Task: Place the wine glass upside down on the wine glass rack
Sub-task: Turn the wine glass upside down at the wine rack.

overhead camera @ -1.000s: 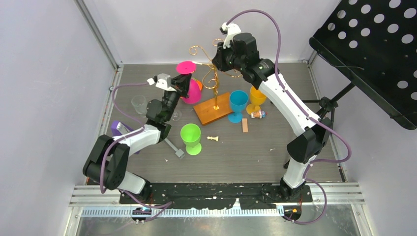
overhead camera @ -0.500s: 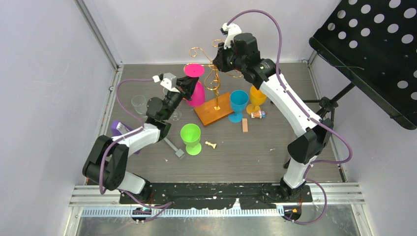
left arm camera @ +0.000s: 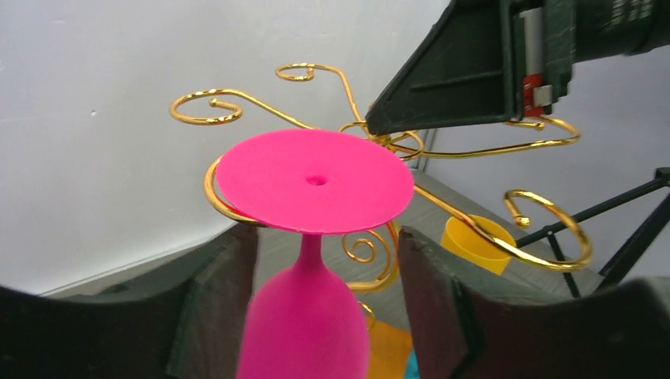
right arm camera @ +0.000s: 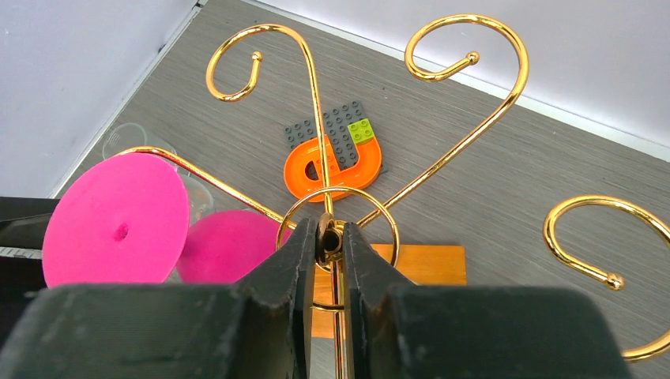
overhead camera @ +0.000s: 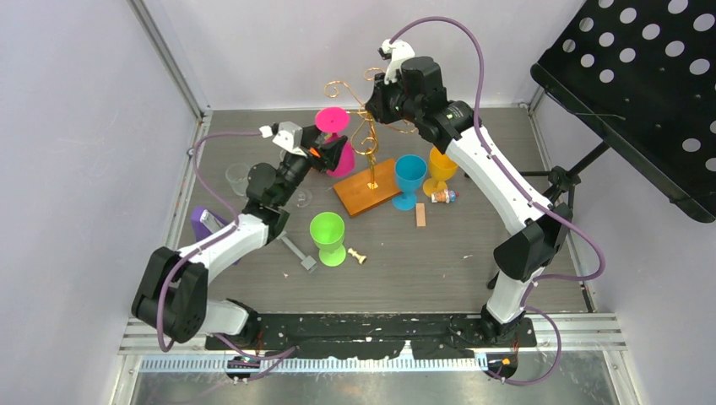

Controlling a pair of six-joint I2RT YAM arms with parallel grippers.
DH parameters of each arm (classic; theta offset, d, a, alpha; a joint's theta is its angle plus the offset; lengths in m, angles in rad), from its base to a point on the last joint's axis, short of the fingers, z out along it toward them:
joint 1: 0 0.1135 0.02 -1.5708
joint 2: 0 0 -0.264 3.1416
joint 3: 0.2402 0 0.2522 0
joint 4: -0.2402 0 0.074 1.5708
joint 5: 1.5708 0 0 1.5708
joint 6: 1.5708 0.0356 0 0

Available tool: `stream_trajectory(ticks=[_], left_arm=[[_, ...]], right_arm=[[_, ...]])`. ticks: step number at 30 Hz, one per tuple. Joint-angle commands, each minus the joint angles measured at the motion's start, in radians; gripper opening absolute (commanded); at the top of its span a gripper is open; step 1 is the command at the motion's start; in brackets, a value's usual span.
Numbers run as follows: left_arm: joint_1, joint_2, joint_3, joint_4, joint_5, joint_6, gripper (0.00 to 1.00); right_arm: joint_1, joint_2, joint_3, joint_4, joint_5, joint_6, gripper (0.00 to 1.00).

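Note:
The pink wine glass [left arm camera: 316, 180] hangs upside down, its flat foot lying over a curled gold arm of the wine glass rack [left arm camera: 237, 99] and its bowl [overhead camera: 340, 156] below. My left gripper [left arm camera: 325, 233] is open, one finger on each side of the bowl with a gap on both sides. My right gripper [right arm camera: 330, 237] is shut on the top of the rack's central post, above the wooden base [right arm camera: 430, 264]. From above, the left gripper [overhead camera: 321, 154] sits left of the rack [overhead camera: 370, 160] and the right gripper [overhead camera: 377, 99] over its top.
Blue [overhead camera: 409, 173] and yellow [overhead camera: 441, 169] glasses stand right of the rack base. A green glass [overhead camera: 328, 232], a chess piece [overhead camera: 360, 254], a wooden block [overhead camera: 420, 217] and a clear glass [overhead camera: 239, 177] lie nearer. A black perforated stand [overhead camera: 642, 84] overhangs the right.
The left arm carried the pink glass to the right onto the rack's arm, then its gripper opened and let go. The right gripper has kept its hold on the post.

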Motion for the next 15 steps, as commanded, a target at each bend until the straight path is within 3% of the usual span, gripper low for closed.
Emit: stream_trajectory(ticks=[1,12,15], left_arm=[[0.003,-0.092,-0.024,-0.005,-0.023,0.024,0.69],[0.003,-0.311,-0.134,-0.218,-0.024,0.084,0.83],[0.003,-0.390,-0.160,-0.289,-0.035,0.085,0.86]], right_arm=[[-0.029,0.012,-0.028,-0.118,0.043,0.016,0.05],[-0.030,0.015,-0.025,-0.112,0.043,0.017,0.06],[-0.029,0.013,-0.026,-0.108,0.043,0.016,0.12]])
